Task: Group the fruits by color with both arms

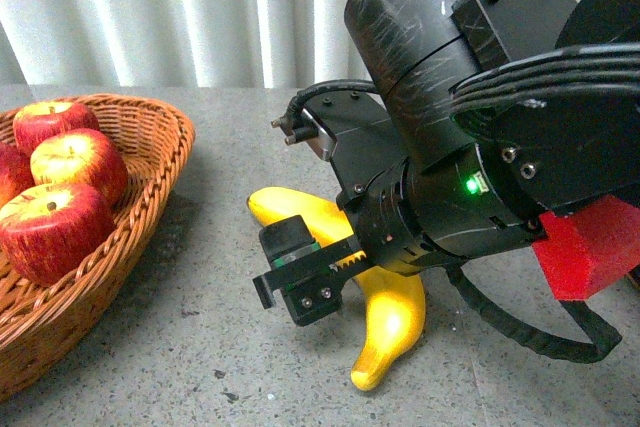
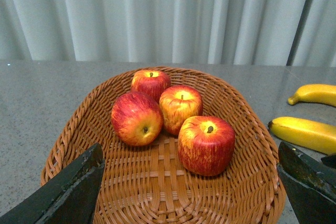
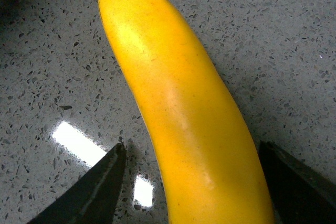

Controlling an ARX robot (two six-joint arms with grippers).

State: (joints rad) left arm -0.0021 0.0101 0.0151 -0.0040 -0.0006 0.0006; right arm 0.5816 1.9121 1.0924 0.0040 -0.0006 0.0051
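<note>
Several red apples streaked yellow [image 2: 206,145] lie in a brown wicker basket [image 2: 247,114], which also shows at the left of the front view [image 1: 150,177] with apples [image 1: 52,232] in it. My left gripper [image 2: 191,192] is open and empty over the basket's near end, just short of the closest apple. Two yellow bananas [image 2: 304,132] lie on the table beside the basket. My right gripper [image 3: 194,182] is open, low over the table, with its jaws on either side of one banana [image 3: 178,108] and apart from it. In the front view this gripper [image 1: 305,282] covers the bananas' [image 1: 395,322] middle.
The grey speckled table [image 1: 220,147] runs back to a white curtain [image 1: 180,7]. My right arm's black body [image 1: 470,127] fills the right of the front view, with a red block [image 1: 585,252] on it. A cable loop [image 1: 540,332] hangs under the arm.
</note>
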